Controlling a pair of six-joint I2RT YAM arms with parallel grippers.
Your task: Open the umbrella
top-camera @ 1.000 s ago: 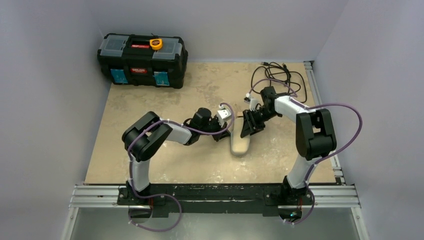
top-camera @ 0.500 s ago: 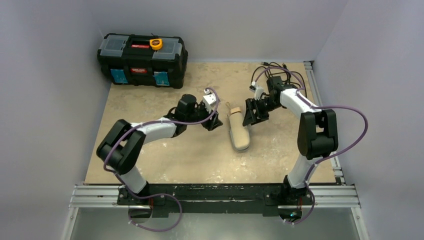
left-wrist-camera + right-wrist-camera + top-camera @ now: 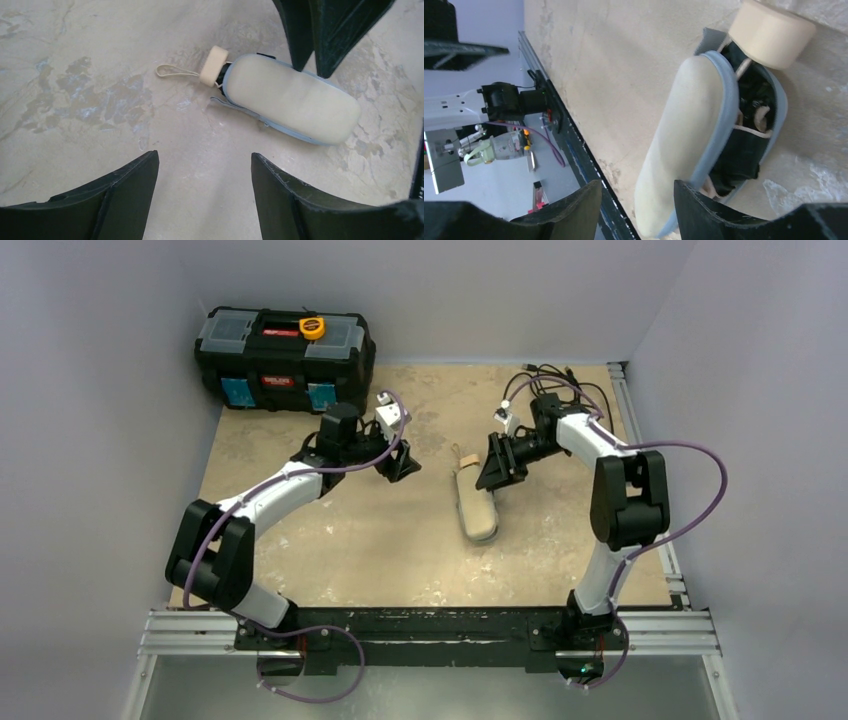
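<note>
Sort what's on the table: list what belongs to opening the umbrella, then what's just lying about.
Belongs to the job:
- umbrella, folded, lying flat
- left gripper, open, empty
- right gripper, open, empty

Lying about:
- black toolbox, back left
- yellow tape measure on it
- black cables, back right

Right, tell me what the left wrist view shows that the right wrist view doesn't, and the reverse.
Only the left wrist view shows the loop strap trailing from the handle, and the right pincer's fingers above the far end of the umbrella.

Only the right wrist view shows the case's unzipped side, with black fabric and cord inside, plus the table's edge rail.

Both show the umbrella lying folded on the table, its pale round handle sticking out, and neither pincer touching it.
</note>
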